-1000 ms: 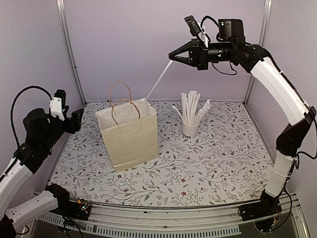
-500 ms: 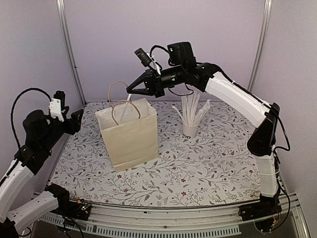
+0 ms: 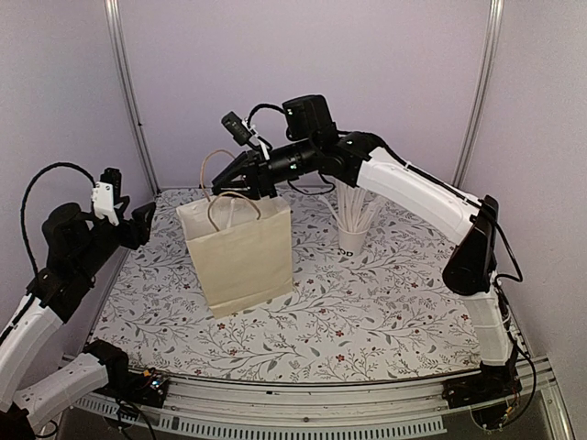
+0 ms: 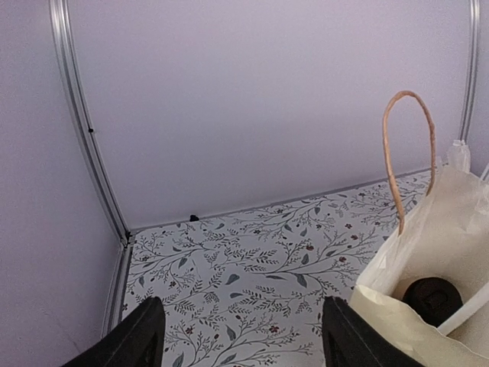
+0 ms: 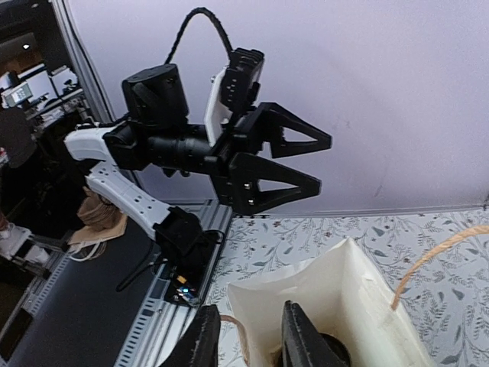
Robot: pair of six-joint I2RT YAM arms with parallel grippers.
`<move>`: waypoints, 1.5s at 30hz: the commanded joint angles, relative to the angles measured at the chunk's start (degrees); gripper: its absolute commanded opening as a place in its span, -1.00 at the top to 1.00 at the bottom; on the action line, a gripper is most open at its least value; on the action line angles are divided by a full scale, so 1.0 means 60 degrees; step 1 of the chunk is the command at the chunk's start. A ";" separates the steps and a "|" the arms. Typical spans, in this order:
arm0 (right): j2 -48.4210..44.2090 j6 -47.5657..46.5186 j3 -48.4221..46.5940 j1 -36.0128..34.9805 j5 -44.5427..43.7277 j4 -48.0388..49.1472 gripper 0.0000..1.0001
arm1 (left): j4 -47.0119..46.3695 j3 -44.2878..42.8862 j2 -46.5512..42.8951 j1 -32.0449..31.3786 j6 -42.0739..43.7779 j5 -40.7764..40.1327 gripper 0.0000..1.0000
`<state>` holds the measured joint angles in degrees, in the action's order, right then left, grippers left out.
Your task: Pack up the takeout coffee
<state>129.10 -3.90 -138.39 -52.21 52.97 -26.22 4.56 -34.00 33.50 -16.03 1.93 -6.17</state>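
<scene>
**While the coffee sits in the bag: handling notes**

Since the left wrist cam looks down the opening, that's the view I go by. The takeout coffee [image 4: 432, 294] stands upright on the floor of the paper bag [image 3: 240, 252]. Just its black lid [image 4: 430, 291] shows, at about 4 o'clock in that view, with a white straw [image 4: 466, 310] leaning just beside it. On the table the bag is at roughly 10 o'clock from centre. The cup of spare straws [image 3: 351, 240] is at about 1 o'clock, apart from the bag.

The left gripper [image 4: 241, 325] is spread wide with nothing in it, out at the 9 o'clock edge. The right gripper [image 5: 250, 336] hangs right over the bag mouth. Its fingers look close together, but I can't tell from the wrist cam whether they pinch the straw or nothing at all.

Handling, my guess: the paper walls are soft and will dent under a hard squeeze. The plastic lid is slick and could pop off, and a full cup will slosh. So I wouldn't grab the lid. If the cup needs shifting, I'd take it around the wall just under the rim, where the lid stiffens it, and keep it vertical. Otherwise I'd go for the bag's cord handles [image 4: 405, 153], both together, because the thin paper sides would likely just buckle.
</scene>
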 commanded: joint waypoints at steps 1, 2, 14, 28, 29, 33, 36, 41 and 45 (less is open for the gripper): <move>0.0179 -0.0246 -0.0087 0.0058 -0.1829 -0.0162 0.32 | -0.0218 0.0027 0.0044 0.0153 0.0050 0.0209 -0.44; 0.0132 -0.0317 -0.0094 0.0058 -0.2111 -0.0258 0.26 | -0.0197 0.0027 0.0022 0.0173 0.0065 0.0214 -0.44; -0.2581 -0.2492 0.2244 0.0484 -0.4964 -0.0769 0.07 | -0.0161 0.0066 -0.0080 0.0229 0.0134 0.0333 -0.45; -0.3658 -0.4995 0.4710 0.2709 -0.6090 -0.3141 0.06 | -0.0217 0.0132 -0.0230 0.0281 0.0169 0.0433 -0.46; -0.3566 -0.5049 0.4727 0.2710 -0.6122 -0.3212 0.06 | -0.0228 0.0130 -0.0210 0.0284 0.0182 0.0436 -0.45; -0.3169 -0.5001 0.4668 0.2709 -0.6209 -0.3370 0.05 | -0.0213 0.0127 -0.0189 0.0311 0.0198 0.0443 -0.46; -0.2875 -0.4914 0.4637 0.2719 -0.6285 -0.3352 0.05 | -0.0199 0.0154 -0.0246 0.0302 0.0185 0.0456 -0.46; -0.2464 -0.4854 0.4609 0.2710 -0.6448 -0.3204 0.04 | -0.0215 0.0173 -0.0233 0.0314 0.0215 0.0465 -0.46; -0.2224 -0.4849 0.4539 0.2710 -0.6552 -0.2990 0.04 | -0.0222 0.0153 -0.0178 0.0314 0.0215 0.0544 -0.46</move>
<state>114.13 -32.84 -110.52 -35.75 15.00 -45.39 4.56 -33.76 32.49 -14.85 2.44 -3.64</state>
